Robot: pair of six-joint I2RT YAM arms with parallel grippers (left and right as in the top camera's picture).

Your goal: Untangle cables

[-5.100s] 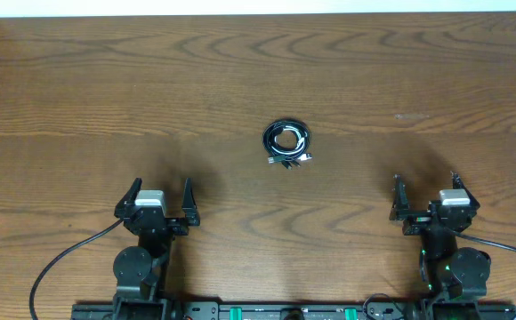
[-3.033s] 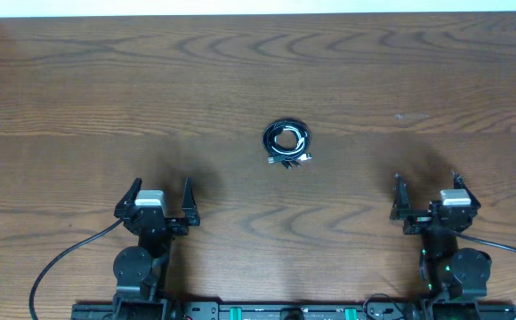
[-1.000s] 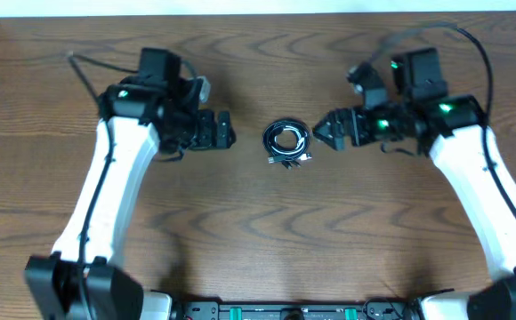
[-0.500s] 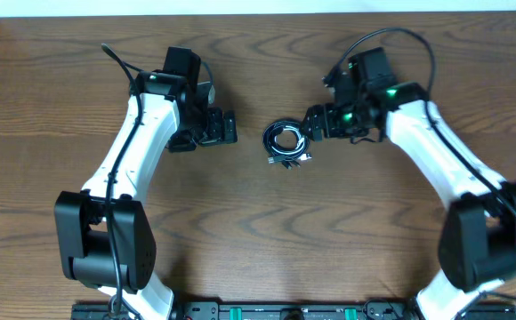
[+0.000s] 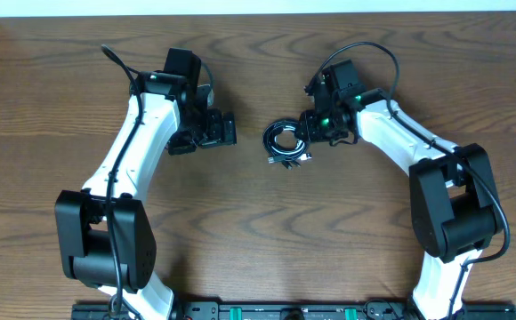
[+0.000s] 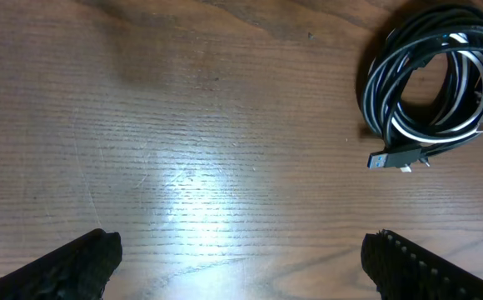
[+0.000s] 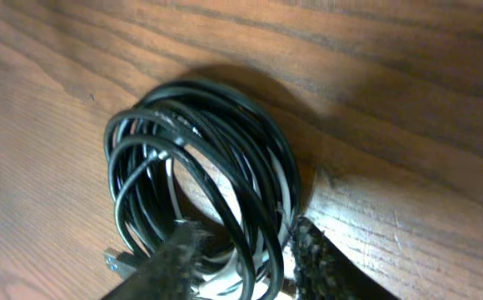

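The cables [image 5: 286, 144] lie wound in one small coil on the wooden counter [image 5: 258, 240], just above the middle of the overhead view. The left pincer [image 6: 241, 254] hovers left of the coil, fingers wide apart. The right pincer [image 7: 241, 262] straddles the coil's right edge, strands between its fingers; whether they are clamped cannot be told.
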